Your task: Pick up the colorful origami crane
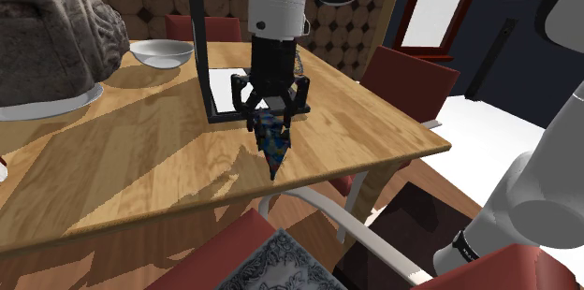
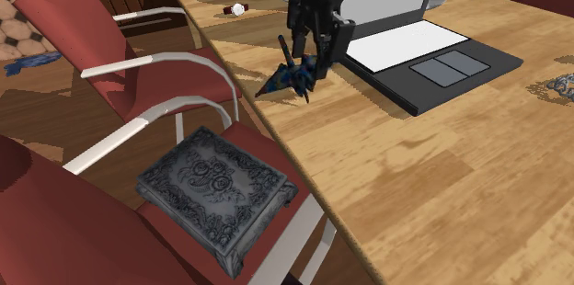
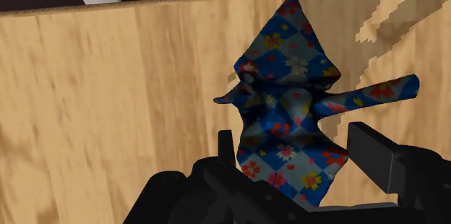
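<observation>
The paper crane (image 3: 289, 92) is deep blue and checked, strewn with small red and yellow flowers. Wings spread and one point aimed down, it sits between the tool's open fingers, close to the bench (image 1: 140, 148) edge.

light-brown wooden table (image 1: 122, 138) is lit warmly but unevenly in the shoulder view; broad dark shadow bands are cast across it. a red-framed window (image 1: 435, 3) and white floor area (image 1: 496, 120) are rendered glaringly bright. in the wrist view, shadow edges on the tabletop are drawn jagged; the blue flower-patterned paper crane (image 3: 289, 107) is lit evenly. softer light is recorded in the second exterior view.
</observation>
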